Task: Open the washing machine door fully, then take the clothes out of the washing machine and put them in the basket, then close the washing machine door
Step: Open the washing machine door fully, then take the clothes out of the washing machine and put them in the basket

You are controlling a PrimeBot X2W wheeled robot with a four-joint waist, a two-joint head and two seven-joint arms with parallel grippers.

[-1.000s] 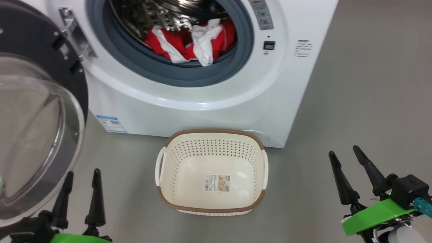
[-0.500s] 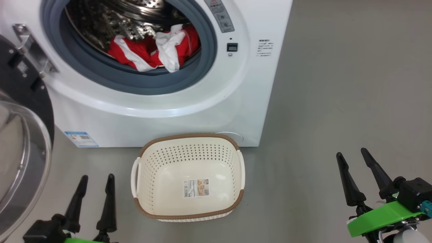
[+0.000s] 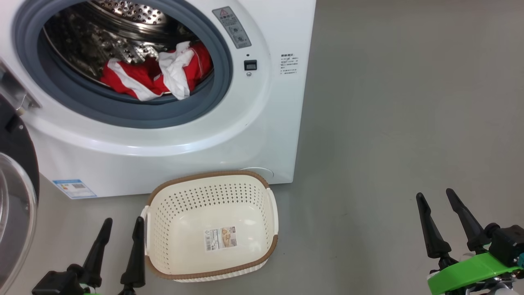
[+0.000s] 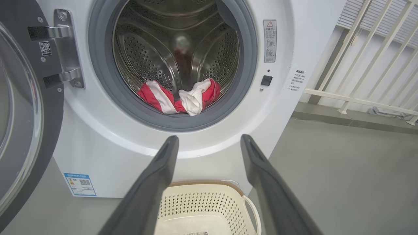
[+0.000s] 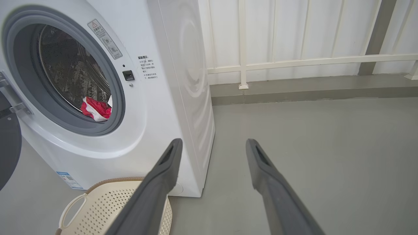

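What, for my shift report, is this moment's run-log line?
washing machine door: open | clothes: in drum | basket: empty, before washing machine | left gripper: open, empty | right gripper: open, empty | step: unloading pending

washing machine door (image 3: 16,196) cut off at left edge, printed labels (image 3: 289,64) too small to read, basket (image 4: 202,204) cropped below

Left pincer (image 3: 123,221) sat at lower left of head view, both dark fingers pointing up, jaws spread wide, empty. Right pincer (image 3: 434,193) sat at lower right, fingers leaning slightly left, jaws likewise wide apart, empty.
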